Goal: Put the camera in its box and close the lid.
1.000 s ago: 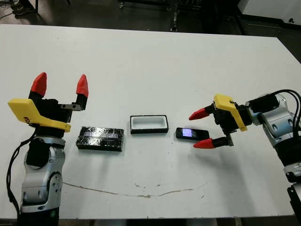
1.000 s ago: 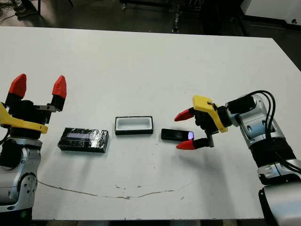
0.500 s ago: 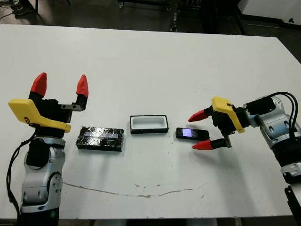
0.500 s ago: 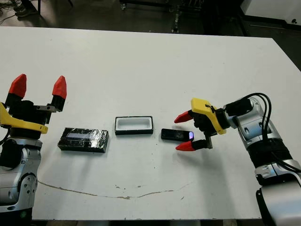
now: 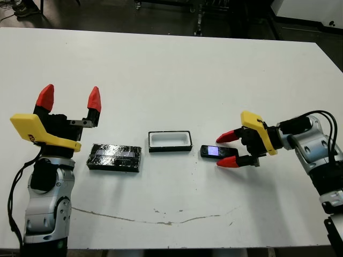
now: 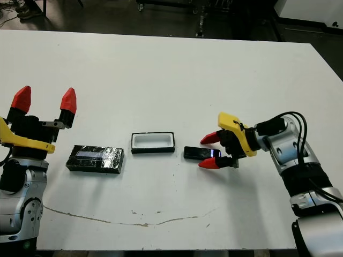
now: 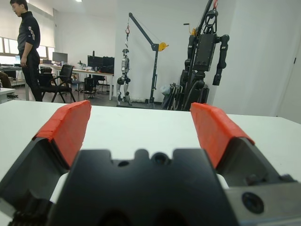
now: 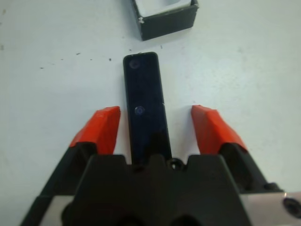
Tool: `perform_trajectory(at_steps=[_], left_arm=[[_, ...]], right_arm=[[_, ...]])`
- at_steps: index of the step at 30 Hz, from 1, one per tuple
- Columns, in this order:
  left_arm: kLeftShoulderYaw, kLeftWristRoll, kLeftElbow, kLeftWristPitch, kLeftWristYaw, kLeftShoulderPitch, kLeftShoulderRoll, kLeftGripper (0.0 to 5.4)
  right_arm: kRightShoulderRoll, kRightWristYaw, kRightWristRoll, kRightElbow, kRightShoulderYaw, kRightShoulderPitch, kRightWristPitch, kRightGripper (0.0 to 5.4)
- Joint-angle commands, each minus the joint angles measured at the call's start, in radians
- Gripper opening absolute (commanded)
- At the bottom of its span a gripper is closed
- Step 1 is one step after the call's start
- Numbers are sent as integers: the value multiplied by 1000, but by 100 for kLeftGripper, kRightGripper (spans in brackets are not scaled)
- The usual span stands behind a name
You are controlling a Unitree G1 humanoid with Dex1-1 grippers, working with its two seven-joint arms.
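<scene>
You have a white table point(image 5: 177, 64) carrying three things in a row: the glossy black lid point(image 5: 114, 157) at the left, the white-lined box point(image 5: 170, 141) in the middle, and the camera point(image 5: 216, 152) just beside it, flat.

A robotics lab, by the look of it. Beyond the white table point(image 7: 141, 122) stand a humanoid robot point(image 7: 124, 77) hung from a small hoist crane point(image 7: 148, 47) and a dark robot frame point(image 7: 207, 47) on a stand. There are office chairs point(image 7: 59, 84) and desks with monitors point(image 7: 96, 61) too (a person point(image 7: 29, 47) stands by them).
</scene>
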Motion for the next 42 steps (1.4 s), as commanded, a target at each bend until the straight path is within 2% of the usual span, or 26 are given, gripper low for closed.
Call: perform_trajectory(at_steps=[1, 11, 14, 23, 28, 32, 37, 42], left_arm=[[-3, 5, 0, 2, 3, 9, -1, 540], [0, -2, 0, -2, 6, 9, -8, 540], [0, 0, 0, -4, 6, 9, -8, 540], [-1, 2, 1, -1, 10, 8, -5, 540], [-2, 1, -1, 4, 11, 8, -5, 540], [-3, -1, 4, -1, 6, 7, -6, 540], [-5, 5, 2, 0, 9, 8, -4, 540], [-5, -4, 0, 2, 1, 9, -1, 540]], right_arm=[[3, -27, -6, -2, -11, 33, -40, 327], [7, -10, -4, 41, -8, 23, -99, 166], [2, -13, -10, 42, -4, 17, -97, 166], [-14, -9, 15, 45, -41, -39, -21, 166], [-11, -4, 28, 74, -82, -122, 16, 166], [5, 31, 40, 155, -98, -223, 43, 166], [23, 56, -1, 214, -62, -365, 44, 166], [75, 87, -46, 319, -20, -454, -28, 166]])
